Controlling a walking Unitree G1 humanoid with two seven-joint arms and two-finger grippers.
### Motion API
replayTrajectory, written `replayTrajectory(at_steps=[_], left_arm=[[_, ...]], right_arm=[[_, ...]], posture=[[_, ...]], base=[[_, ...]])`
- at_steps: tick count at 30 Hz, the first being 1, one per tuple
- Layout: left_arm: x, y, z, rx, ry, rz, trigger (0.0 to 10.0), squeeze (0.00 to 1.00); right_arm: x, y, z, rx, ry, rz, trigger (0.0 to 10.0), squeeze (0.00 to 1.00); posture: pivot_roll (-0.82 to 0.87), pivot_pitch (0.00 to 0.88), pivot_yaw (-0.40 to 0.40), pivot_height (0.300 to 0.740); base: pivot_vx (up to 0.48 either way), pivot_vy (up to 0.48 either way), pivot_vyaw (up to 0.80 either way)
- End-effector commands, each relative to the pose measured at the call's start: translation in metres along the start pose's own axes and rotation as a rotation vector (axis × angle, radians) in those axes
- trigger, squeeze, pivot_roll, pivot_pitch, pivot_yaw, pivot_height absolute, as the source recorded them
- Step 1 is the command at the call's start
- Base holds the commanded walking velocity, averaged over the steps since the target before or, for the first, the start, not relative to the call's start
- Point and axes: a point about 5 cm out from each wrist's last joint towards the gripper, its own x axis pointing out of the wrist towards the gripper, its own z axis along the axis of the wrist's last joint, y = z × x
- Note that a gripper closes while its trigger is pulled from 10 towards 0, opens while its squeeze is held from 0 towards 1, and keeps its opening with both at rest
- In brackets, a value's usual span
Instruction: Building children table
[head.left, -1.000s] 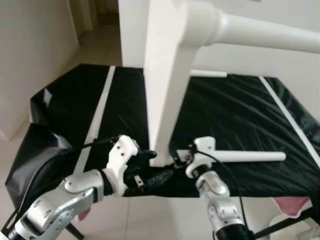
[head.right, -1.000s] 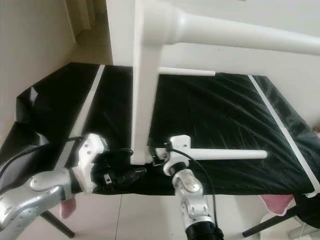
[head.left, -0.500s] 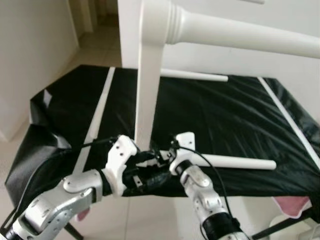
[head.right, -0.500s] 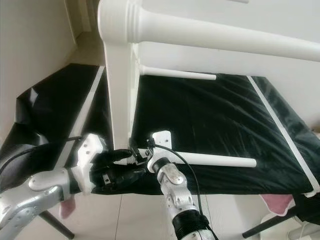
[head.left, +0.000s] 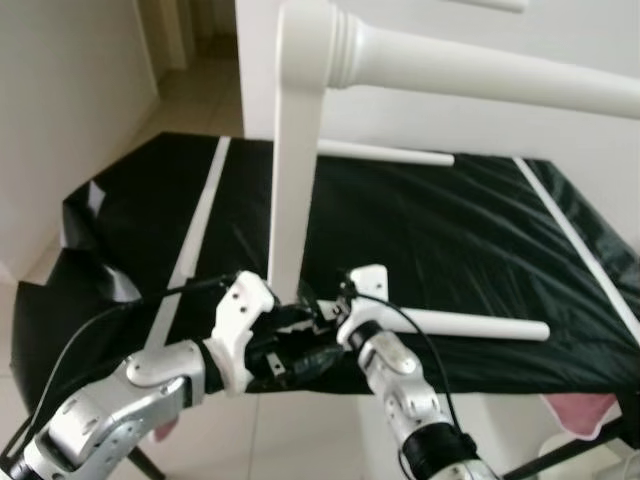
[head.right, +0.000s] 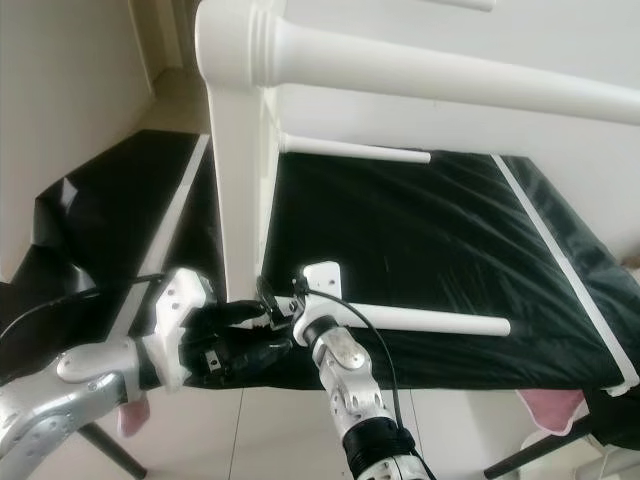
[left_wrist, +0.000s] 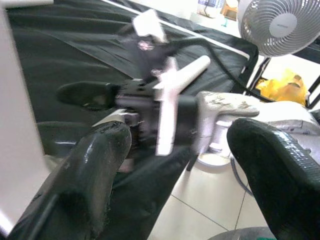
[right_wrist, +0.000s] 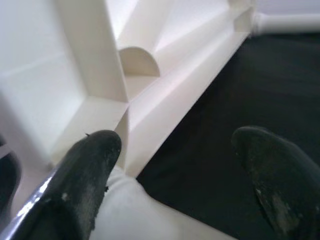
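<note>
Down at lower centre, both grippers crowd the table frame's (head.right: 240, 190) bottom corner — left gripper (head.left: 300, 345) jaws apart, right gripper (head.right: 268, 300) jaws apart too — frame standing upright on the bench (head.right: 440, 250).

White tabletop (head.left: 295, 150) cut off by the top edge, mounted leg (head.left: 480, 72) running out past the right edge, left tool (head.left: 300, 345) and right tool (head.left: 318, 312) tips overlapping at the panel's lower corner, contact there unclear, fan (left_wrist: 280, 25) cropped at the frame top
</note>
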Motion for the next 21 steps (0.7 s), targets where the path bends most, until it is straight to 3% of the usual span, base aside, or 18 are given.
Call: replayTrajectory(at_steps=[1,2,7,11,21], left_arm=[[-0.002,-0.013,0.000,0.005,0.005,-0.213,10.0,0.00],[-0.002,-0.013,0.000,0.005,0.005,-0.213,10.0,0.00],[0.003,-0.005,-0.003,0.026,-0.011,-0.147,10.0,0.00],[0.007,0.003,0.001,0.064,-0.042,-0.078,10.0,0.00],[0.015,0.007,0.002,0.065,-0.072,-0.022,10.0,0.00]], right_arm=[[-0.007,-0.007,0.002,-0.001,-0.005,-0.020,10.0,0.00],[-0.007,-0.007,0.002,-0.001,-0.005,-0.020,10.0,0.00],[-0.030,-0.036,0.018,-0.073,-0.078,-0.152,10.0,0.00],[-0.035,-0.041,0.024,-0.093,-0.108,-0.196,10.0,0.00],[-0.050,-0.053,0.031,-0.119,-0.113,-0.269,10.0,0.00]], posture=[[0.09,0.000,-0.074,0.740],[0.09,0.000,-0.074,0.740],[0.09,0.000,-0.066,0.740],[0.08,0.000,-0.063,0.740],[0.07,0.000,-0.053,0.740]], base=[[0.000,0.000,0.00],[0.000,0.000,0.00],[0.000,0.000,0.00],[0.000,0.000,0.00],[0.000,0.000,0.00]])
